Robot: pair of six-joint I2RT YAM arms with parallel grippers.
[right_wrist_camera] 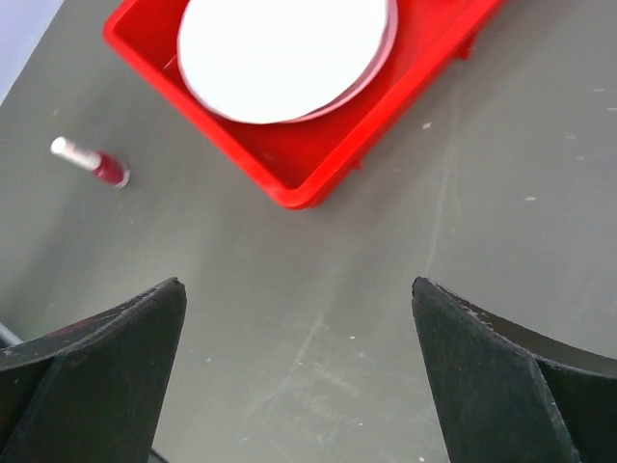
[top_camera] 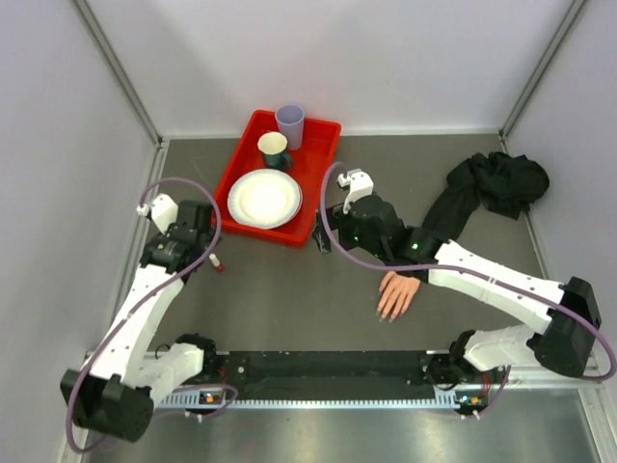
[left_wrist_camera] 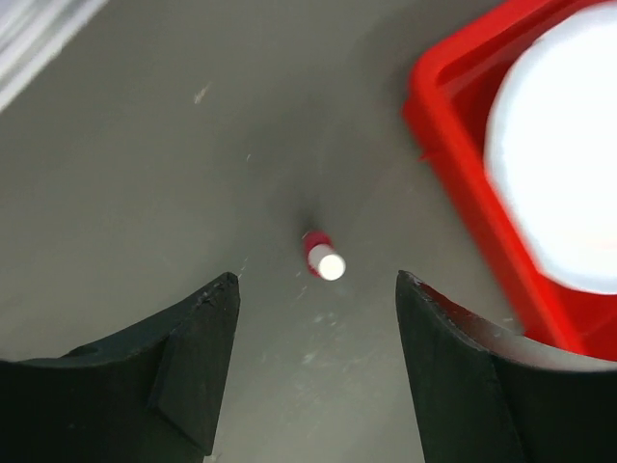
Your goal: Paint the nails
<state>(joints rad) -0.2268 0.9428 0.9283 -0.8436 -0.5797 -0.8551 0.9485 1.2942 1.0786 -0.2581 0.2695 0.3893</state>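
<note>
A skin-coloured mannequin hand (top_camera: 398, 291) lies palm down near the table's middle, and its black sleeve (top_camera: 482, 188) trails to the back right. The nails (top_camera: 389, 314) at the fingertips point toward the near edge and are too small to tell their colour. A small red polish bottle (top_camera: 218, 263) with a white end rests on the table left of the tray. My left gripper (left_wrist_camera: 318, 285) is open just short of the bottle (left_wrist_camera: 323, 257), with nothing between its fingers. Open and empty too, my right gripper (right_wrist_camera: 299, 289) hovers over bare table near the tray's front corner, with the bottle (right_wrist_camera: 93, 162) far off to its left.
A red tray (top_camera: 323, 154) at the back holds a white plate (top_camera: 264, 198), a green cup (top_camera: 274, 149) and a lilac cup (top_camera: 290, 123). The tray's edge (left_wrist_camera: 453, 125) lies close to the right of my left gripper. Grey walls close in the table on three sides.
</note>
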